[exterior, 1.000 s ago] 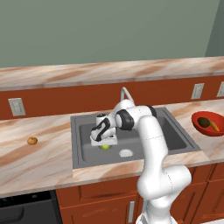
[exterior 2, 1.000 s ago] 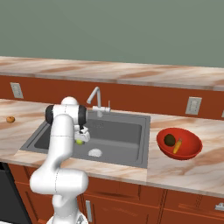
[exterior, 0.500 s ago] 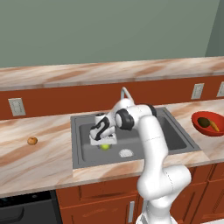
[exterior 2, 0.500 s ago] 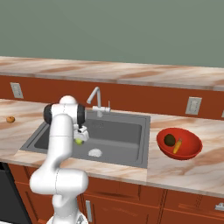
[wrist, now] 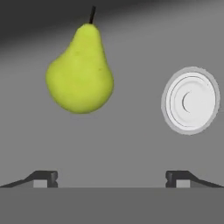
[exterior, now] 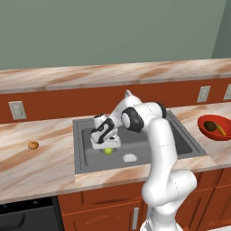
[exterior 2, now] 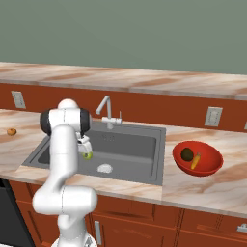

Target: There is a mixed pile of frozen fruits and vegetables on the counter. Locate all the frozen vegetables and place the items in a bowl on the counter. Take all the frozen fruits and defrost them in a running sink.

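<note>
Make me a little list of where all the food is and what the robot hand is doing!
pear: lying on the sink floor, beside the pale drain
gripper: open, above the pear, not touching it
small orange fruit: on the counter, left of the sink
red bowl: on the counter right of the sink
in the bowl: carrot and dark brown lump
faucet: no water visible

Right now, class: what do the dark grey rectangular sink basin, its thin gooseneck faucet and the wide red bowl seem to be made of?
Dark grey rectangular sink basin: probably matte metal or composite; flat grey with no reflections.
Thin gooseneck faucet: likely polished metal; pale silver sheen.
Wide red bowl: glazed ceramic or plastic, hard to tell which; its surface looks glossy and evenly red.
</note>
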